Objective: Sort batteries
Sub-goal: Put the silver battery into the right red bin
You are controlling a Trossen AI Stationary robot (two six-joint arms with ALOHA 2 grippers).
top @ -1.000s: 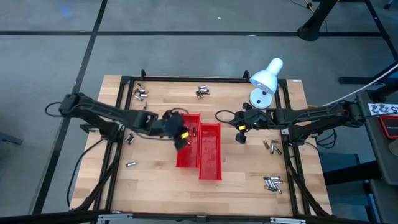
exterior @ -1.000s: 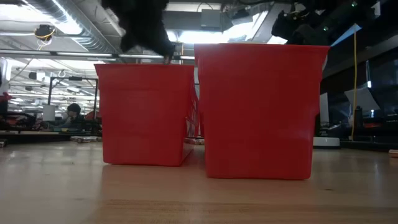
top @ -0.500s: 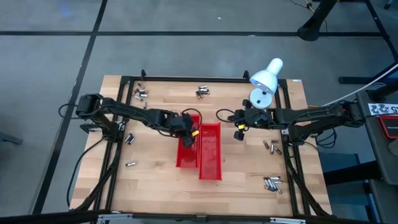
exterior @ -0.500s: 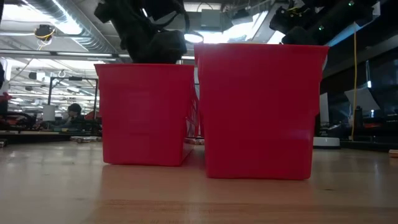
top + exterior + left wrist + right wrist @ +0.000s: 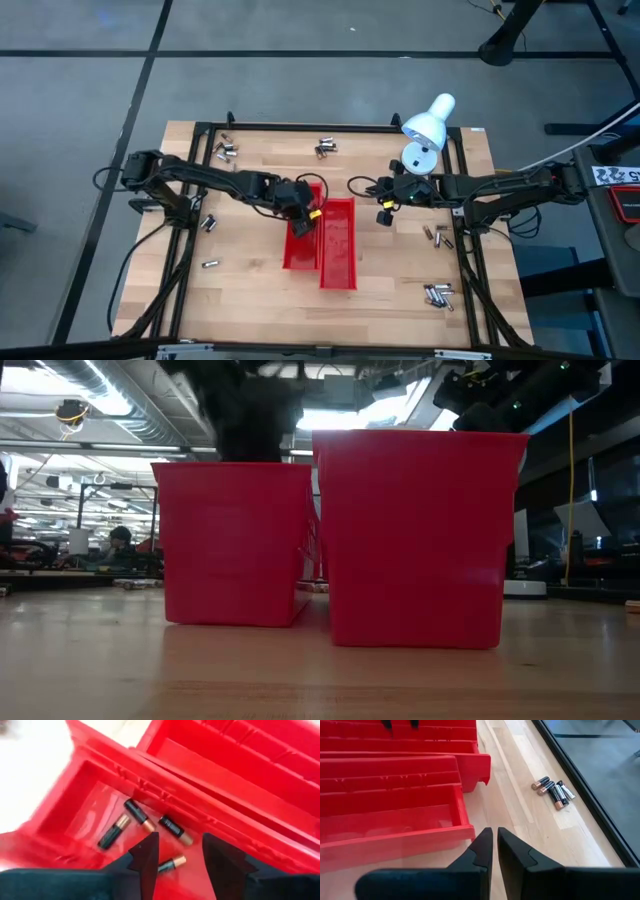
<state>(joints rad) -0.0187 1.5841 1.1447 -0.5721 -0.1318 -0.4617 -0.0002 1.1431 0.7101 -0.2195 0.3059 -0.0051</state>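
Observation:
Two red trays stand side by side mid-table: the left tray point(image 5: 300, 245) and the right tray point(image 5: 338, 250). My left gripper point(image 5: 302, 216) point(image 5: 177, 854) hangs open over the left tray's far part, where several dark batteries with coppery ends point(image 5: 139, 815) lie on the floor; one battery point(image 5: 170, 864) lies just below the gap between the fingers, untouched. My right gripper point(image 5: 384, 214) point(image 5: 495, 845) is shut and empty, over bare wood just right of the right tray. More batteries lie in small clusters on the table point(image 5: 437, 294) point(image 5: 552, 790).
Loose battery groups lie near the far edge point(image 5: 325, 148) point(image 5: 225, 150), at the left point(image 5: 209, 264) and the right point(image 5: 437, 236). A white lamp point(image 5: 425, 128) stands over the far right corner. A black frame point(image 5: 200, 130) borders the wooden table. Bare wood lies in front of the trays.
My left gripper has come down over the far part of the left tray, then held there. My right gripper has stayed almost where it was.

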